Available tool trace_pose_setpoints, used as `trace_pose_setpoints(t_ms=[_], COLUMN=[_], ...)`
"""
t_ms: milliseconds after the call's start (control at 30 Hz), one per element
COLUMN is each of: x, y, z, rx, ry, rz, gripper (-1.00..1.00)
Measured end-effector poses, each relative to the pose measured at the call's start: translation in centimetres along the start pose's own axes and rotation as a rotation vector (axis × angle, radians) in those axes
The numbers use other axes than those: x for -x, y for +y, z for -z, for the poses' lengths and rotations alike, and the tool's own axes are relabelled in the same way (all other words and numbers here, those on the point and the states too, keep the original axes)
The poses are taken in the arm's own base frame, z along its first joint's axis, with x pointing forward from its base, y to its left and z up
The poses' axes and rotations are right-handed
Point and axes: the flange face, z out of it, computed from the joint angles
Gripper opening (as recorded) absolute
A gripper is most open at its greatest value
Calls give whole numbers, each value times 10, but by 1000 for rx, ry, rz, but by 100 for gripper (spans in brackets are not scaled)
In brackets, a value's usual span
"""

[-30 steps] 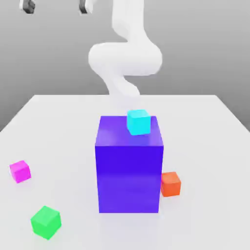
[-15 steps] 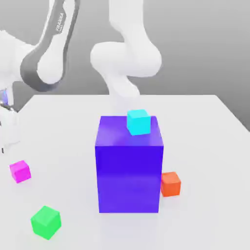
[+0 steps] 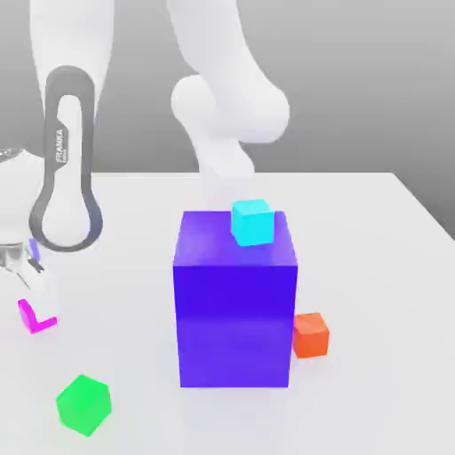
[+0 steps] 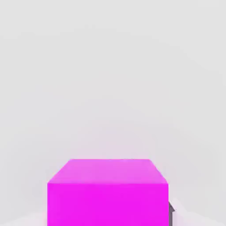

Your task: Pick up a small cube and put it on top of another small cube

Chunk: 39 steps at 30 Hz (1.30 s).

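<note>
The small magenta cube (image 3: 40,325) rests on the white table (image 3: 373,267) at the exterior view's left. My gripper (image 3: 35,304) has come down over it, and its white fingers cover most of the cube, one on each side. In the hand view the magenta cube (image 4: 108,192) sits close under the hand, with a dark fingertip (image 4: 171,212) pressed against its side. The gripper is shut on this cube, which still sits on the table.
A big blue-purple block (image 3: 235,311) stands mid-table with a cyan cube (image 3: 251,222) on top. An orange cube (image 3: 311,335) lies against the block's right side. A green cube (image 3: 83,404) lies near the front left.
The arm swung down from high above to the magenta cube at the left. Its fingers, wide apart before, have closed on the cube's sides. The other cubes have not moved.
</note>
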Motion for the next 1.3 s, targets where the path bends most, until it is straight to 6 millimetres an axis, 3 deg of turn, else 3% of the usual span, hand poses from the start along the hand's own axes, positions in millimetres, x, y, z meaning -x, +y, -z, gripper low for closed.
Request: trace_pose_setpoints(t_ms=[200, 233, 467, 733, 800, 900, 933, 1133, 1200, 1300], x=[0, 4, 53, 143, 155, 159, 159, 160, 159, 160], y=[-1, -9, -96, -185, -195, -197, -197, -197, -198, -197], z=[56, 61, 84, 110, 100, 64, 55, 50, 63, 100], rx=[-1, -2, -3, -2, -2, -2, -2, -2, -1, -1], ry=[0, -1, -4, -2, -1, 0, 0, 0, 0, -1], rz=[0, -5, -52, -106, -115, -118, -118, -118, -118, -118], gripper=[-100, -100, -100, -100, -100, -100, 100, 100, 100, 100])
